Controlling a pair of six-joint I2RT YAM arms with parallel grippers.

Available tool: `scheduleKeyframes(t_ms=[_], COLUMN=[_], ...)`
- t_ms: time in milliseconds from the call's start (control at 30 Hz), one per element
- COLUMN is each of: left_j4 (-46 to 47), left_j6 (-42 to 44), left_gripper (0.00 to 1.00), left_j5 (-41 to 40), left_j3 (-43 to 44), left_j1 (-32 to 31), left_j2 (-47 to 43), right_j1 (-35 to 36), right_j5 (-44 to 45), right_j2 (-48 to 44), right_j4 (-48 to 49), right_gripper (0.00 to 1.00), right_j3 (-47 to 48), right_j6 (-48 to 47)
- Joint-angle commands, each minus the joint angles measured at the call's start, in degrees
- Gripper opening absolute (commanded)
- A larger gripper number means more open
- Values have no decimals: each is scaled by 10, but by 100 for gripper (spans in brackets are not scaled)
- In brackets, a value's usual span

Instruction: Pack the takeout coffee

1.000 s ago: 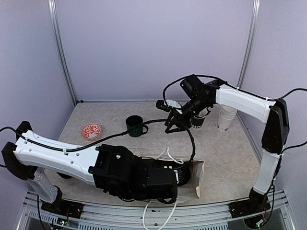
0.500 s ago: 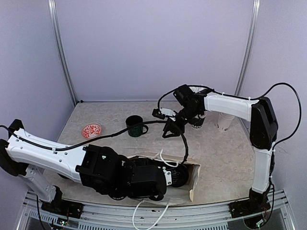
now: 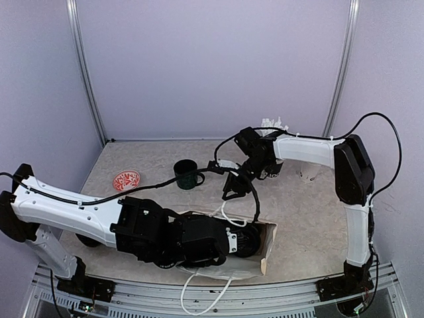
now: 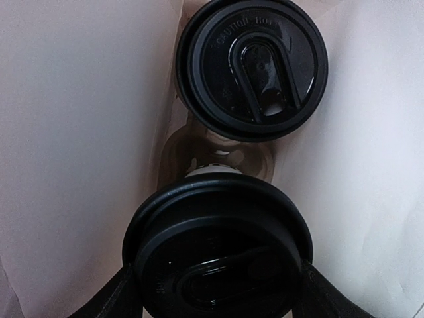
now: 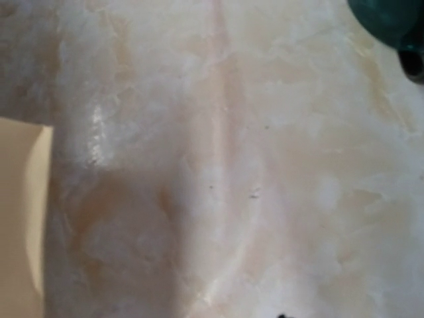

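In the left wrist view, inside the paper bag (image 4: 73, 132), two takeout coffee cups show their black lids. My left gripper (image 4: 215, 283) is shut on the near cup (image 4: 218, 252), with one finger (image 4: 118, 299) on each side of its lid. The far cup (image 4: 252, 66) stands free behind it. From above, the left gripper (image 3: 246, 242) is deep in the bag (image 3: 267, 244) at the table's front. My right gripper (image 3: 231, 187) hangs open and empty above the table, just beyond the bag. Its fingers are out of the right wrist view.
A dark green mug (image 3: 186, 173) stands mid-table and shows at the corner of the right wrist view (image 5: 391, 20). A red patterned dish (image 3: 126, 180) lies to the left. White lidless cups (image 3: 309, 173) sit at the back right, partly hidden by the right arm.
The right arm has swung left and toward the front, bringing its gripper closer to the bag. The left arm and the bag have shifted slightly left.
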Motion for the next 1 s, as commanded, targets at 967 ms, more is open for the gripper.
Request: scheduleKeyframes(t_ms=[967], left_j4=[62], left_j6=[114], left_gripper=[58], left_j5=[-7], left_j3=[-42], left_j1=[14], left_j2=[8], right_j1=[44], right_j5=[-80], right_j2=[-15], right_j4=[-5], right_gripper=[39], right_j3=[-49], right_j6=[-13])
